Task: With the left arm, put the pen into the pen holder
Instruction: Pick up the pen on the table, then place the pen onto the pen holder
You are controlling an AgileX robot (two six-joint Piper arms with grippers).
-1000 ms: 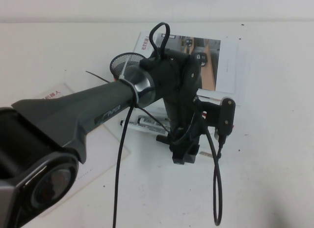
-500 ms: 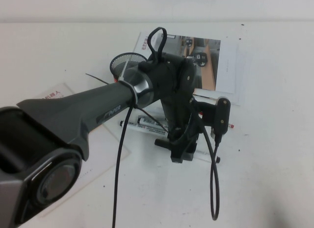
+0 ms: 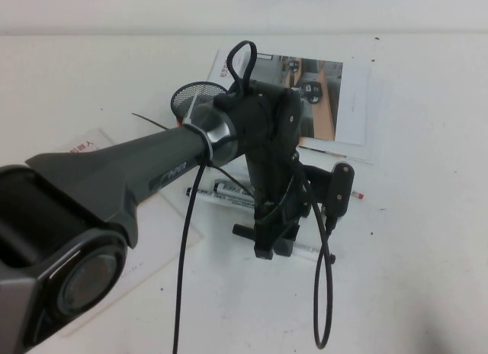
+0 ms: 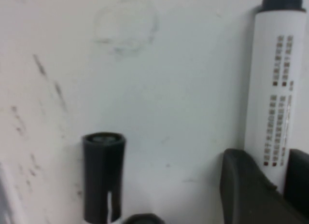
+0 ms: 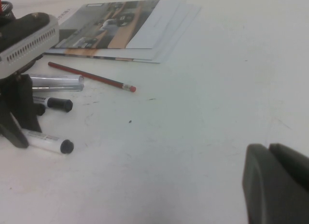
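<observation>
My left gripper [image 3: 272, 243] is down on the table, fingers [image 4: 251, 195] closing around the pen [image 4: 275, 96]. Another marker [image 3: 229, 191] lies just beside it, with a red pencil [image 5: 91, 77] near. The holder [image 3: 194, 98] stands behind my arm. My right gripper [image 5: 277, 183] sits apart; it is closed and empty.

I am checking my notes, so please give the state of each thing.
left gripper, down at the table over the pen
pen, lying flat, not in the pen holder
pen holder, upright, partly hidden by the left arm
right gripper, raised over the table, apart from the pen
</observation>
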